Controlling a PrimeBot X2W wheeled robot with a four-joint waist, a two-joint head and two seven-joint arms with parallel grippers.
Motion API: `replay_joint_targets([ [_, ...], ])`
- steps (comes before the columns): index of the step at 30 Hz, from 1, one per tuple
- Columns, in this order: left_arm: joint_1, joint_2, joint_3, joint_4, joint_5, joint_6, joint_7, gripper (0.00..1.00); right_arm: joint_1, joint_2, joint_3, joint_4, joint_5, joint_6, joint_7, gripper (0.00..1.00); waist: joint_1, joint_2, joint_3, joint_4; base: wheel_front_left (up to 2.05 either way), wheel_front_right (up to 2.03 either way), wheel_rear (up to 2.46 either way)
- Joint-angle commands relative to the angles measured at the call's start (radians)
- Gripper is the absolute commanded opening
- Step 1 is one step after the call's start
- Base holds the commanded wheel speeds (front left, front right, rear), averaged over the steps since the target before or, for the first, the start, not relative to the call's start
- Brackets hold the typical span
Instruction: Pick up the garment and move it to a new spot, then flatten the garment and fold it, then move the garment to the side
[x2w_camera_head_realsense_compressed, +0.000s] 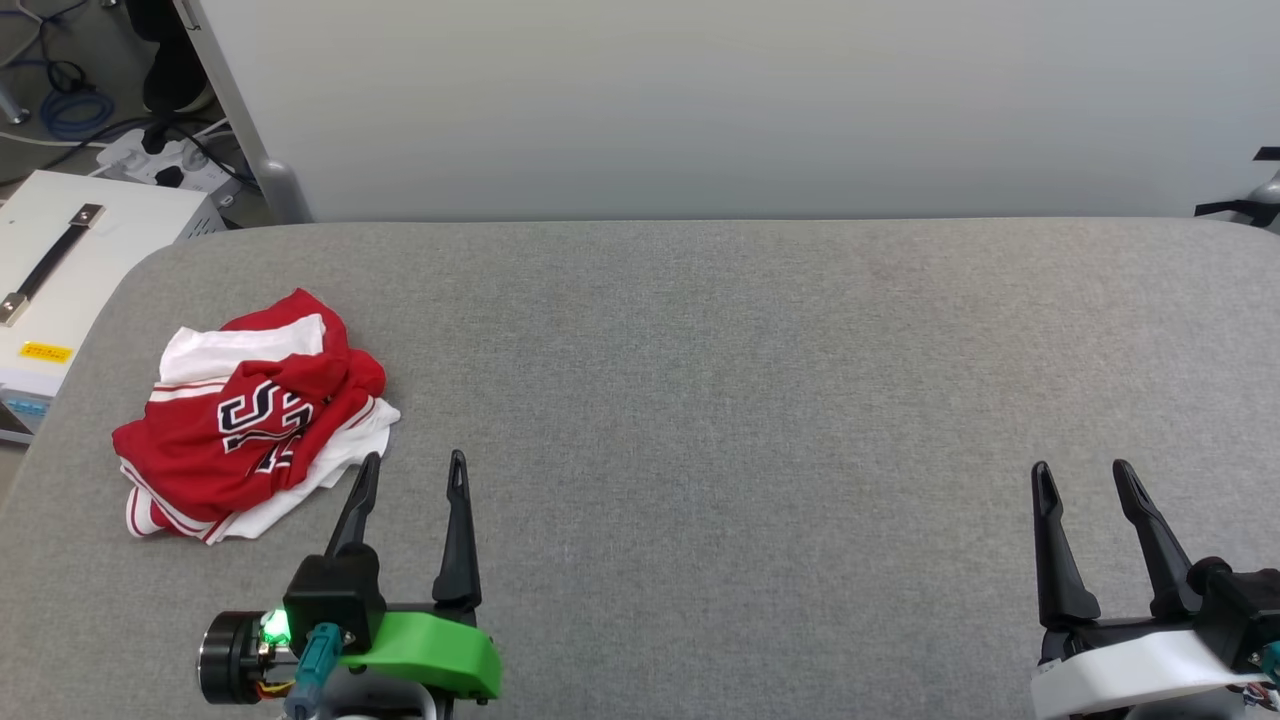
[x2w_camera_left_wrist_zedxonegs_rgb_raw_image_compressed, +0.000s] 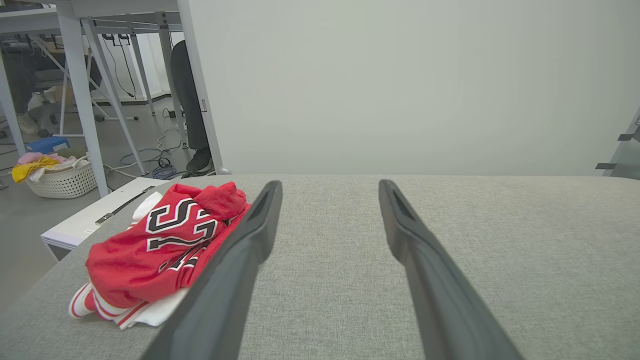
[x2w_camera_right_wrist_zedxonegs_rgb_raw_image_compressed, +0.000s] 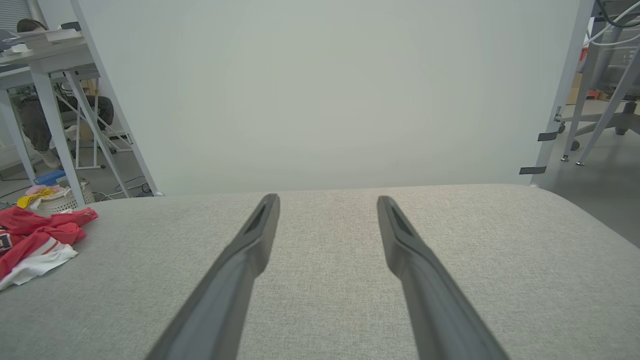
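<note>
The garment (x2w_camera_head_realsense_compressed: 255, 420) lies crumpled in a heap at the left of the grey table (x2w_camera_head_realsense_compressed: 720, 380): red cloth, white sleeves, black white-outlined lettering facing up. My left gripper (x2w_camera_head_realsense_compressed: 415, 468) hovers open just to its right, empty, its left fingertip close to the white edge of the cloth. In the left wrist view the garment (x2w_camera_left_wrist_zedxonegs_rgb_raw_image_compressed: 160, 245) sits to the left of the left gripper (x2w_camera_left_wrist_zedxonegs_rgb_raw_image_compressed: 330, 187). Far over at the lower right, my right gripper (x2w_camera_head_realsense_compressed: 1080, 475) stands open and empty. The right wrist view has the garment (x2w_camera_right_wrist_zedxonegs_rgb_raw_image_compressed: 35, 240) at its left edge, well away from the right gripper (x2w_camera_right_wrist_zedxonegs_rgb_raw_image_compressed: 327, 200).
A white partition wall (x2w_camera_head_realsense_compressed: 740, 100) runs along the table's far edge. A white box with a strap handle (x2w_camera_head_realsense_compressed: 60, 260) stands off the table's left side, with cables on the floor behind it. A laundry basket (x2w_camera_left_wrist_zedxonegs_rgb_raw_image_compressed: 62, 177) and desk legs lie beyond.
</note>
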Motion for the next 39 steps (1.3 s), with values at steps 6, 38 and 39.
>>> replay_joint_targets([
  [6,0.014,-0.003,-0.010,0.010,-0.007,0.010,-0.023,1.00,0.019,0.001,0.001,-0.008,0.019,-0.001,-0.020,1.00,0.0000,0.0000,0.003,0.003,0.00,0.00,0.00],
  [38,0.013,-0.004,-0.035,0.026,-0.023,0.024,-0.067,1.00,0.043,0.001,0.008,-0.016,0.035,-0.001,-0.064,1.00,0.0000,0.0000,0.012,0.026,0.00,0.00,0.00],
  [39,0.011,-0.004,-0.035,0.026,-0.023,0.024,-0.067,1.00,0.043,0.001,0.007,-0.017,0.034,-0.001,-0.064,1.00,0.0000,0.0000,0.014,0.030,0.00,0.00,0.00],
])
